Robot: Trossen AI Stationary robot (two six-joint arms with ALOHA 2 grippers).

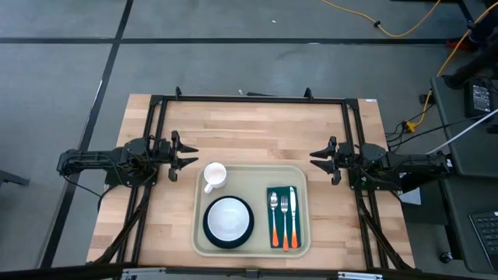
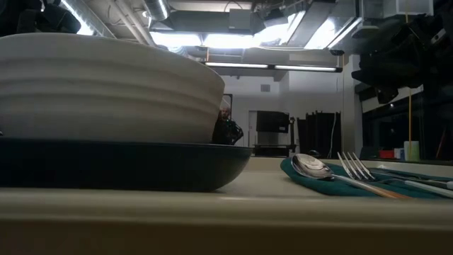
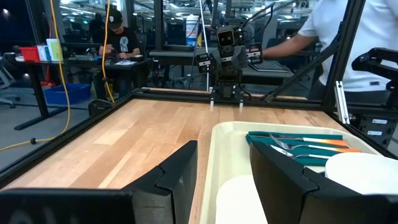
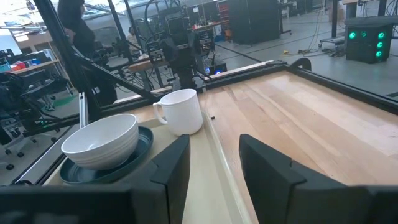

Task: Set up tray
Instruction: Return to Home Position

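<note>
The cream tray (image 1: 257, 193) lies on the wooden table near its front edge. On it a white bowl (image 1: 229, 218) sits in a dark teal plate (image 1: 208, 230). A white mug (image 1: 215, 176) stands at the tray's far left corner. A green napkin (image 1: 277, 233) carries a spoon (image 1: 273, 204), a fork (image 1: 284, 208) and a knife (image 1: 293, 204) with orange handles. My left gripper (image 1: 187, 155) hovers open by the tray's far left corner, and my right gripper (image 1: 315, 159) hovers open by its far right corner. Both point level toward each other with nothing between the fingers.
A black frame (image 1: 249, 99) runs along the table's far edge and sides. Bare wood (image 1: 249, 128) lies between the tray and the far edge. People and desks show in the room beyond the table, among them a person in white (image 3: 367, 37).
</note>
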